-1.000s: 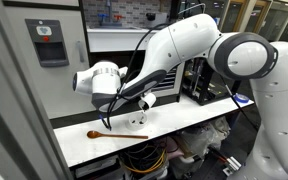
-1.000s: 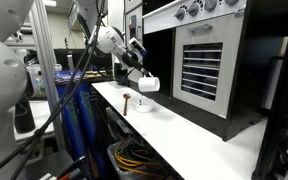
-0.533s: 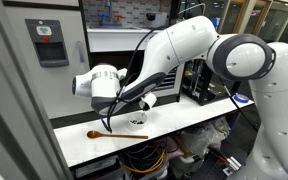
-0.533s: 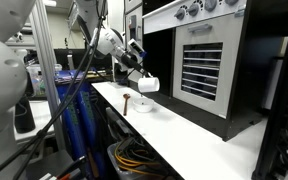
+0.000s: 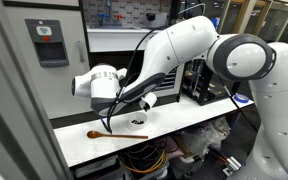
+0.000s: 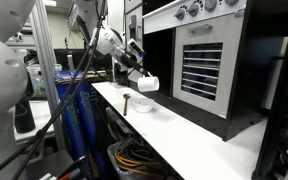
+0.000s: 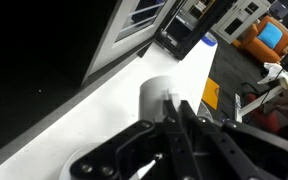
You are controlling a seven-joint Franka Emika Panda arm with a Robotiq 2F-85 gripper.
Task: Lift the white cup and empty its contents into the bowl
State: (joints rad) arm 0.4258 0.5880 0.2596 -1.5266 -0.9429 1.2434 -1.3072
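My gripper (image 6: 141, 76) pinches the cup (image 6: 149, 84), tilted over in the air, with the bowl (image 6: 144, 105) lying right below it

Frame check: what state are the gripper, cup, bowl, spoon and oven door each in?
gripper: shut on the white cup
white cup: held off the table, roughly over the bowl
contents: dark pieces visible in the bowl
bowl: upright on the table; dark pieces inside
wooden spoon: lying flat on the table beside the bowl
oven door: shut
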